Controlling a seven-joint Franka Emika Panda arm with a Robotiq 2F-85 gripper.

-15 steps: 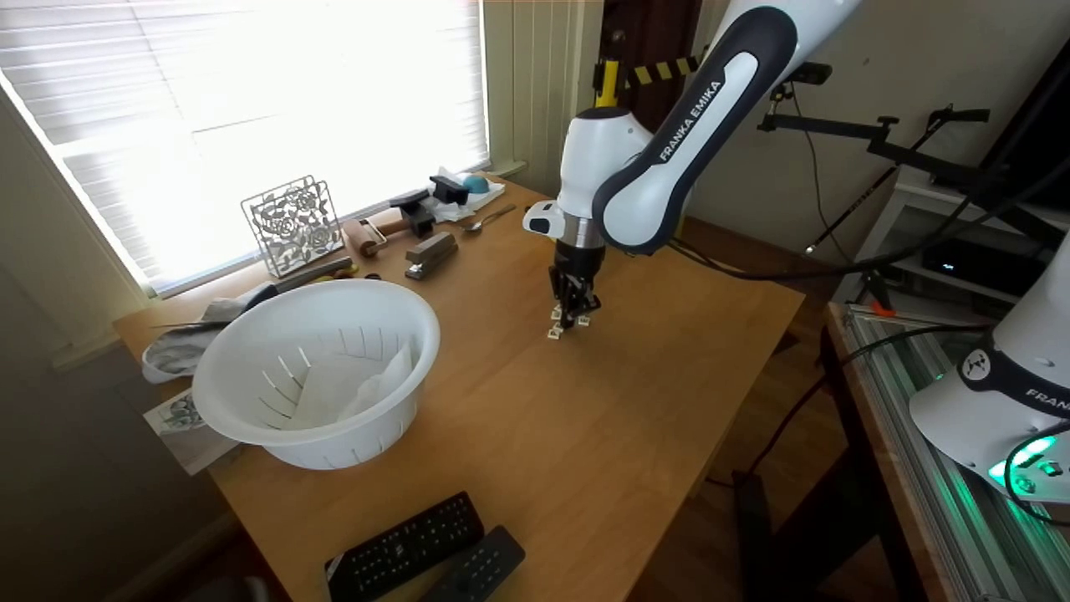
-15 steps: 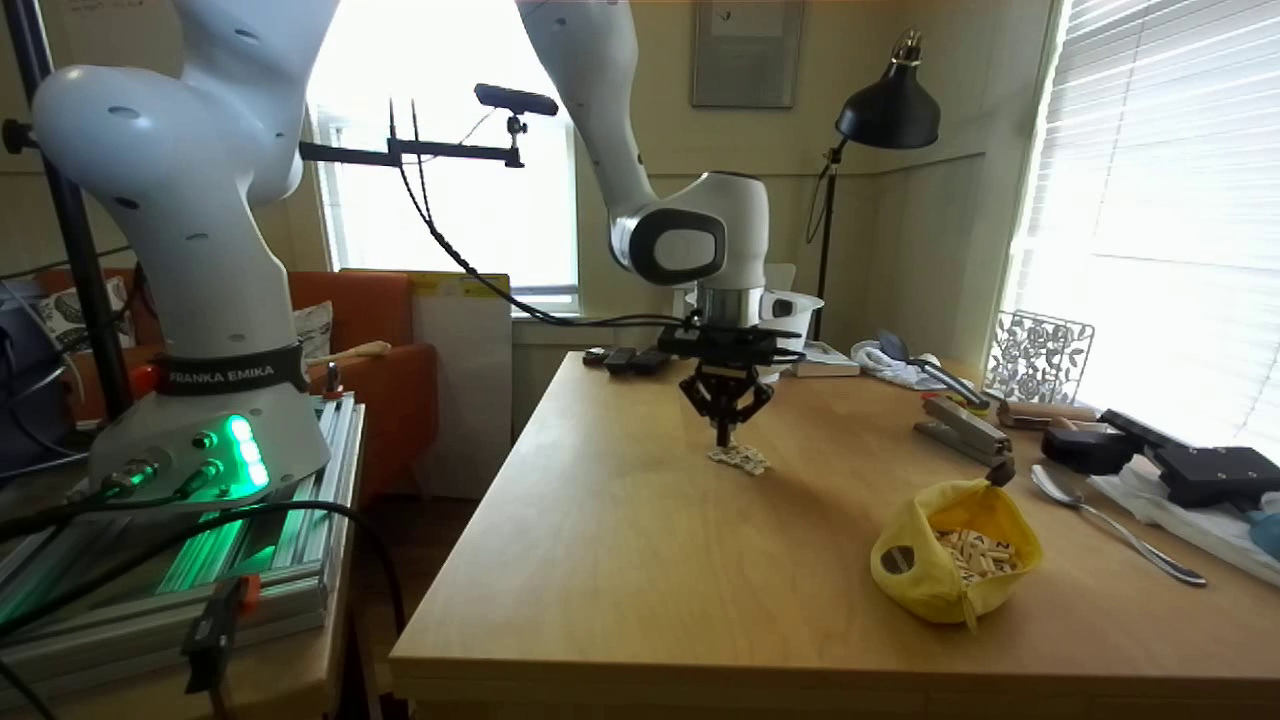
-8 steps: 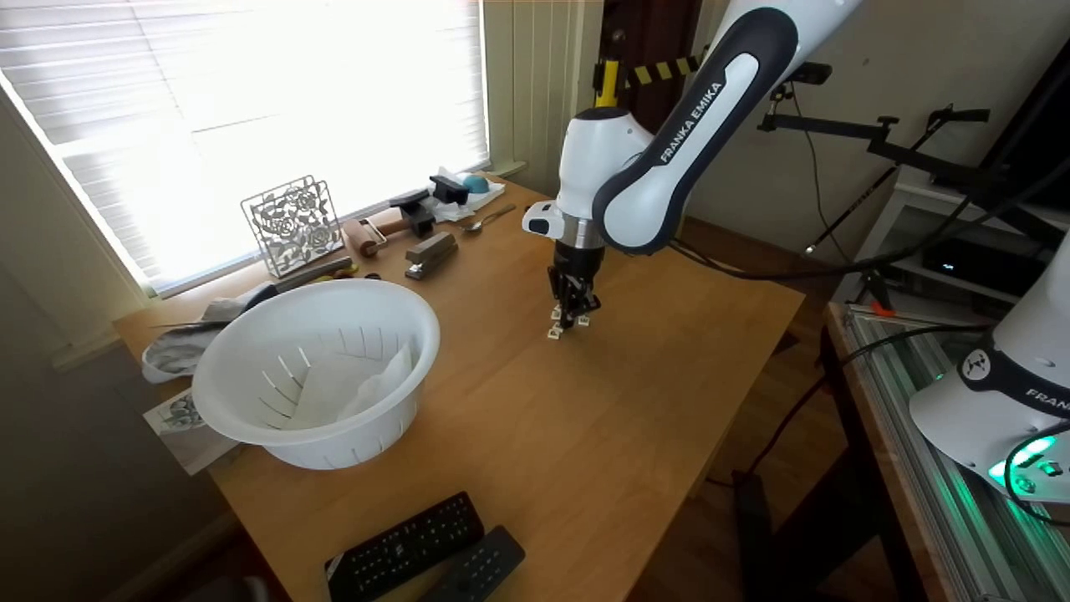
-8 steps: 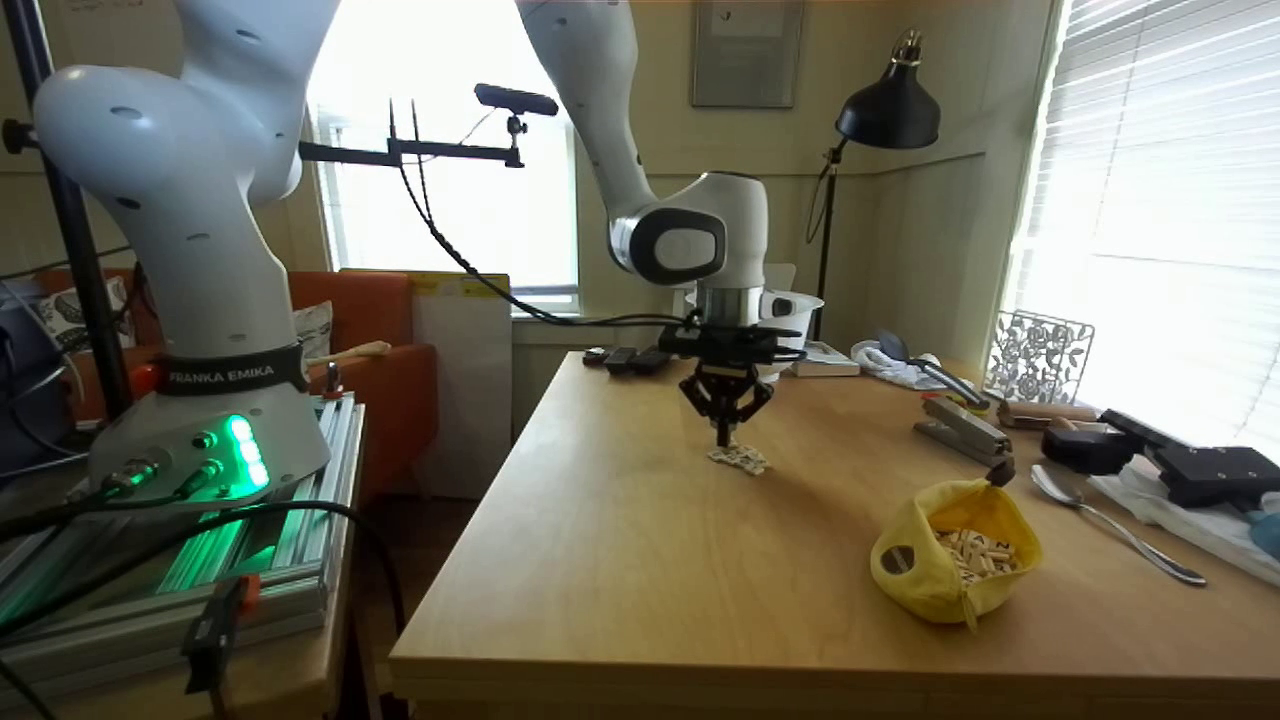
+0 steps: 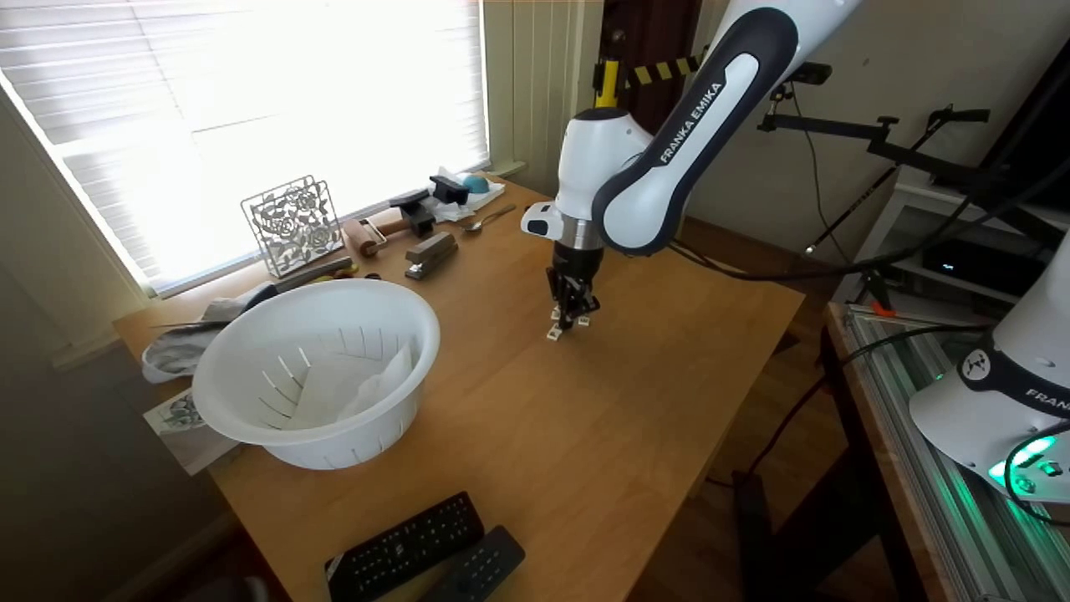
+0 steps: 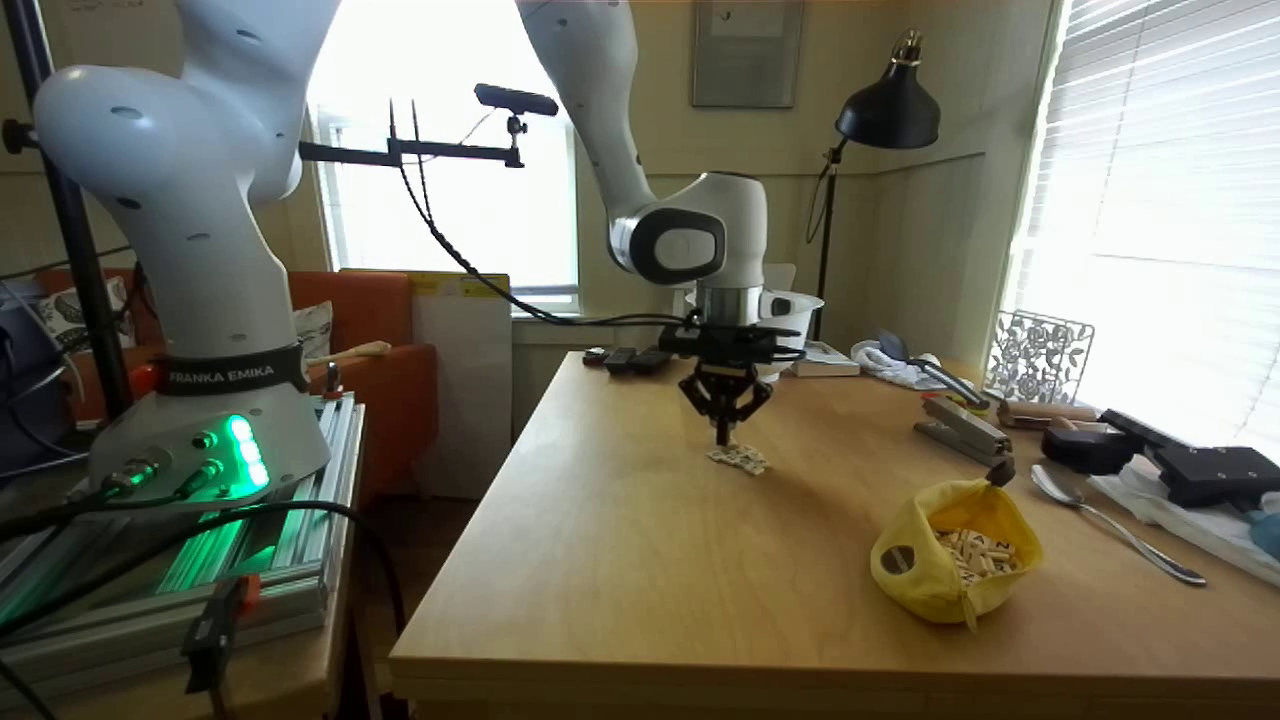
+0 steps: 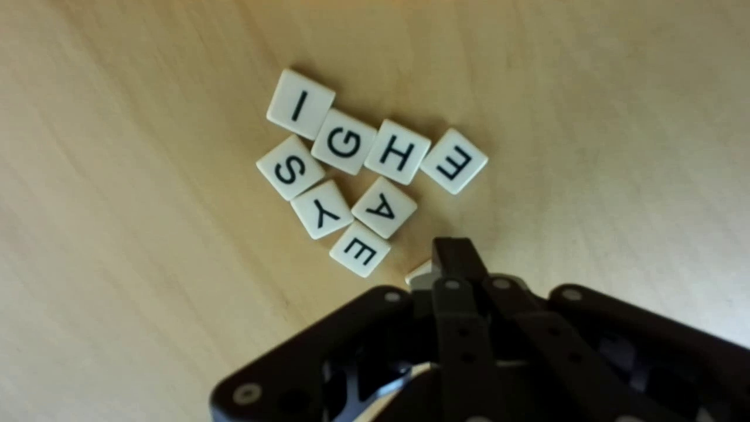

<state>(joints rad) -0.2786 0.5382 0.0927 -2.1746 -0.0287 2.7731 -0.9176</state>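
Observation:
My gripper is shut, with its dark fingertips pressed together and nothing visible between them. It points straight down just above the table, and shows in both exterior views. White letter tiles lie flat beside it: I, G, H, S, Y, A and two that look like E. Another tile is mostly hidden behind the fingers; I cannot tell whether they touch it. The cluster also shows in an exterior view.
A white slotted bowl stands near the window side, with two black remotes nearby. A yellow bag holds more tiles. A stapler, a spoon and a wire holder lie along the window side.
My gripper has shifted very slightly, a few pixels to the left in an exterior view. It stays shut, and the tiles stay about where they were.

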